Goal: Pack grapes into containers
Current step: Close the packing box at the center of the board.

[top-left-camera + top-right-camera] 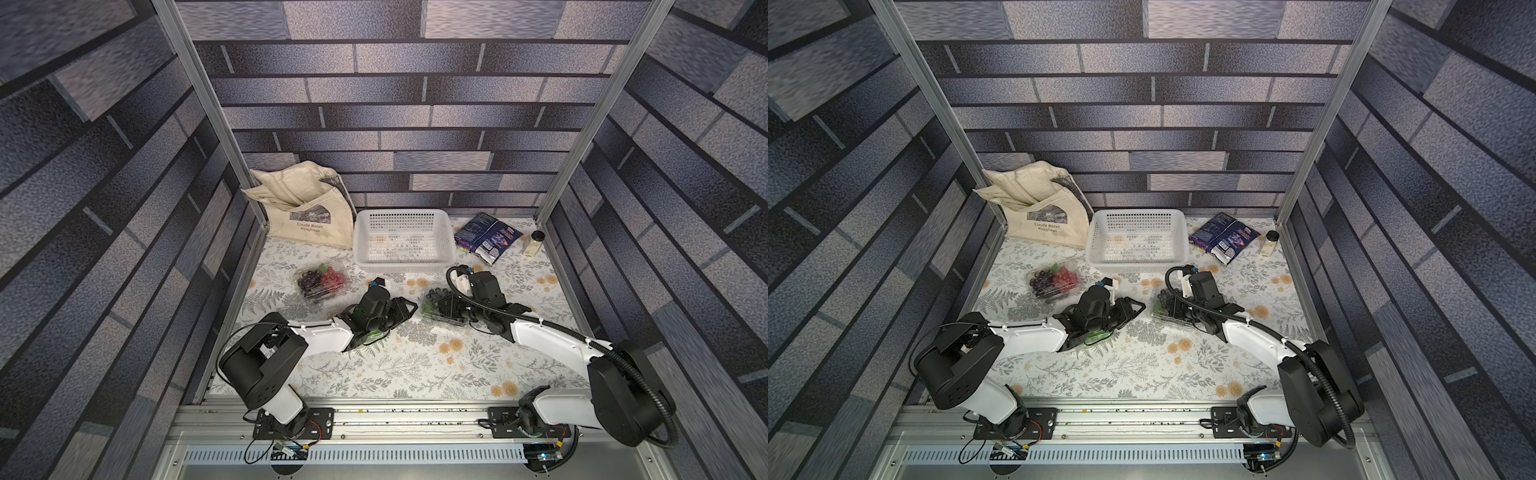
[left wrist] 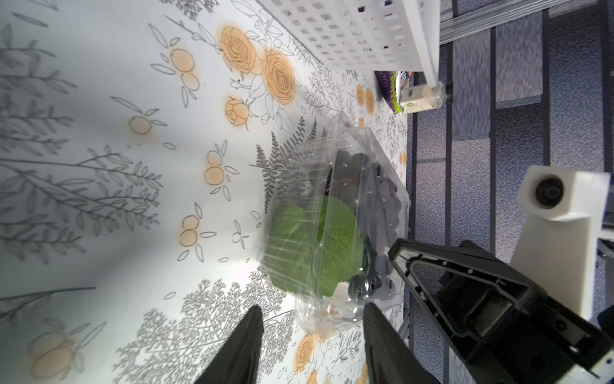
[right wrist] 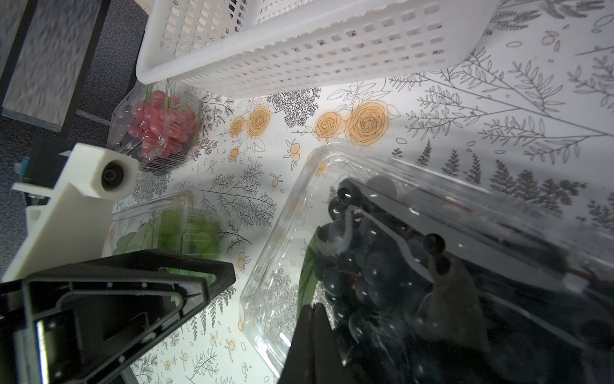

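Observation:
In both top views a clear container (image 1: 320, 282) (image 1: 1054, 282) with dark purple and red grapes lies closed at the left. A second container (image 1: 436, 309) (image 2: 339, 232) (image 3: 382, 266) holds dark grapes and a green leaf. My right gripper (image 3: 312, 319) (image 1: 453, 311) is shut, its fingers together on this container's lid. My left gripper (image 2: 312, 319) (image 1: 409, 309) is open, with its fingertips still short of that container. A third container (image 3: 179, 229) (image 1: 374, 334) with green grapes lies under my left wrist.
A white perforated basket (image 1: 403, 241) (image 3: 299, 50) stands behind the containers. A cream tote bag (image 1: 307, 212) leans in the back left corner. A dark snack bag (image 1: 486, 237) and a small jar (image 1: 534, 245) sit at the back right.

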{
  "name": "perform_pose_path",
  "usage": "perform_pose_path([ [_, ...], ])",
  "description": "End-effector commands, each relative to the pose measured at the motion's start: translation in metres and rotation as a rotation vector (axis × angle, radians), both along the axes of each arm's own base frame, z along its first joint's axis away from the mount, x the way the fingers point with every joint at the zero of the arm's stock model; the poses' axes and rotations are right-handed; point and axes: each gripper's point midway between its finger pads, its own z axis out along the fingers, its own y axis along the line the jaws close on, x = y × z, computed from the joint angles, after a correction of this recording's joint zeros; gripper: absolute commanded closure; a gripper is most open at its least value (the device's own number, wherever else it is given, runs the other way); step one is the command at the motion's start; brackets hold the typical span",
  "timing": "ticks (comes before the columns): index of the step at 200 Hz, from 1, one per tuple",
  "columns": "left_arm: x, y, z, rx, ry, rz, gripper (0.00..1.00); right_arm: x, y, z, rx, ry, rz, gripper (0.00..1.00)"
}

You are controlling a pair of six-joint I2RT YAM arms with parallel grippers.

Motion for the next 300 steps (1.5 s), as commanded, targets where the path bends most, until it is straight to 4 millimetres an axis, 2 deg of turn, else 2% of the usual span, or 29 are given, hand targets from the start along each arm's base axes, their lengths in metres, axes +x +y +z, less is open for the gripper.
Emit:
perform_pose_path([
  [1,-0.009,0.014,-0.014,0.086,0.033,-0.008,0.48,0.004,0.007,0.011,0.032,-0.022,0.009,1.0],
  [18,-0.01,0.01,-0.01,0.076,0.028,-0.02,0.48,0.004,0.008,0.01,0.033,-0.019,0.009,1.0],
  [61,-0.011,-0.016,0.019,0.041,-0.034,-0.064,0.48,0.004,0.008,0.01,0.038,-0.013,0.01,1.0],
  [82,-0.01,-0.02,0.02,0.033,-0.03,-0.058,0.5,0.004,0.009,0.01,0.041,-0.01,0.014,1.0],
  [141,-0.009,-0.013,0.0,-0.004,0.018,0.014,0.56,0.003,0.012,0.007,0.048,0.003,0.022,1.0],
  [187,-0.007,-0.019,-0.003,-0.035,0.034,0.015,0.58,0.003,0.012,0.008,0.048,-0.001,0.026,1.0],
  [300,-0.003,-0.022,-0.023,-0.065,0.083,0.047,0.65,0.003,0.012,0.005,0.038,0.011,0.027,1.0],
])
